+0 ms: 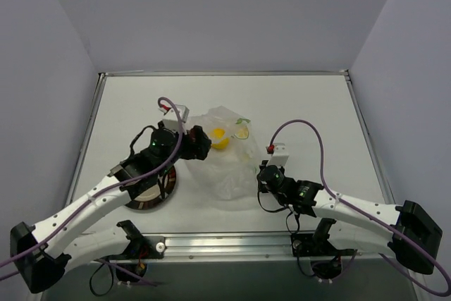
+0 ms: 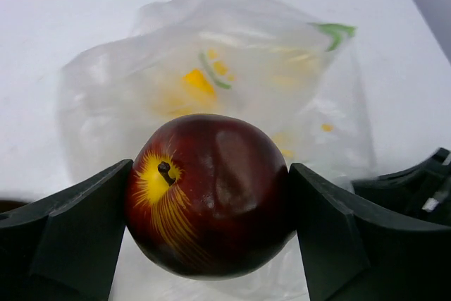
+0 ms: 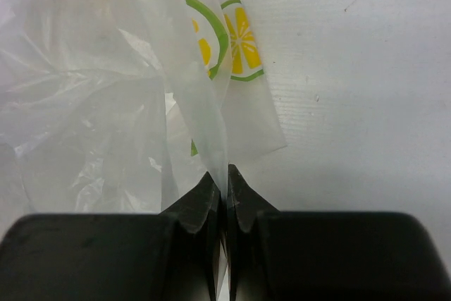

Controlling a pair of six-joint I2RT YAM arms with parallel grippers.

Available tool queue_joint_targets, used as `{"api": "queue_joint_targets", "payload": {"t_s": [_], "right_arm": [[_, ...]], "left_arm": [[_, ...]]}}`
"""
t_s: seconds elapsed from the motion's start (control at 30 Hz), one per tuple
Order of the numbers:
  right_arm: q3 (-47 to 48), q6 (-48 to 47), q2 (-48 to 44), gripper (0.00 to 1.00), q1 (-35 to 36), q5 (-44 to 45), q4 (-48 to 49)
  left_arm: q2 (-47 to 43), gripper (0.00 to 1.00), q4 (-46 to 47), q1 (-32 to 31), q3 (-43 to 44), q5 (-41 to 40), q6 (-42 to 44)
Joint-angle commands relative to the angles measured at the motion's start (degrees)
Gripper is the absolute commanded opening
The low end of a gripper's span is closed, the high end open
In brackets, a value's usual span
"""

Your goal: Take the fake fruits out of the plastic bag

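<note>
At mid-counter [image 1: 303, 103] we log the plastic bag [image 1: 229, 170] crumpled btwn both arms. L pincer [image 2: 210, 206], at bag's left edge, grips the dark red fruit [image 2: 218, 174] w/ fingers spread to its width; fruit looks outside the film. R pincer [image 3: 225, 195] is pinched fully closed on a bag fold, near-right side. We see the yellow fruit [image 1: 220, 137] inside, far part. Round plate [image 1: 149, 203] near-left.

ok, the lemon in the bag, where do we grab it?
Grip the lemon across its round middle, from the left gripper side: it sits midway across the far part of the bag, with the right gripper pinching film opposite. Bag mouth unclear; left is full with the red fruit.
</note>
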Motion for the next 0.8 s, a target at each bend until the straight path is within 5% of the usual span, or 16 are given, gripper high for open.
{"api": "queue_joint_targets", "payload": {"t_s": [0.0, 0.13, 0.3, 0.5, 0.67, 0.77], "right_arm": [[1.0, -0.6, -1.0, 0.00, -0.4, 2.0, 0.9], [0.9, -1.3, -2.2, 0.00, -0.6, 1.8, 1.3], [2.0, -2.7, -1.8, 0.00, -0.7, 1.1, 1.5], [1.8, -3.3, -3.1, 0.00, -0.8, 0.1, 1.5], [2.0, -3.8, -3.2, 0.00, -0.8, -0.4, 1.5], [1.7, -3.4, -3.5, 0.00, -0.9, -0.6, 1.5]], "left_arm": [[-8.7, 0.50, -11.7, 3.2, -2.3, -7.6, -4.6], [-18.1, 0.53, -25.8, 5.8, -6.6, -25.4, -13.8], [-26.5, 0.57, -39.9, 9.8, -13.6, -33.0, -30.7], [-24.1, 0.66, -38.0, 17.1, -18.6, -35.9, -35.2], [-19.3, 0.70, -30.5, 25.0, -21.2, -30.1, -33.4], [-19.0, 0.87, -28.7, 27.4, -23.3, -28.8, -32.6]]}}
